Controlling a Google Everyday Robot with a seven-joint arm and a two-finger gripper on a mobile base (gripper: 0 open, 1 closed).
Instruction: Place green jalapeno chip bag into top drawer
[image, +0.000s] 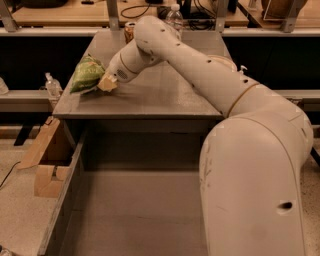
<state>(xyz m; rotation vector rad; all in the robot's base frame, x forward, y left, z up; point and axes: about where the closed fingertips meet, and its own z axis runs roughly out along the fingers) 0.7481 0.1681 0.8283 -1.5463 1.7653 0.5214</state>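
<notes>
The green jalapeno chip bag is at the left edge of the grey tabletop, tilted up on its side. My gripper is at the bag's right end and shut on it, with the arm reaching in from the right. The top drawer is pulled open below the table's front edge; its flat grey floor is bare where it shows. My own white arm body hides the drawer's right part.
A tan patterned can and a water bottle stand at the table's back edge. A small clear bottle sits on a ledge to the left. A cardboard box lies on the floor beside the drawer's left wall.
</notes>
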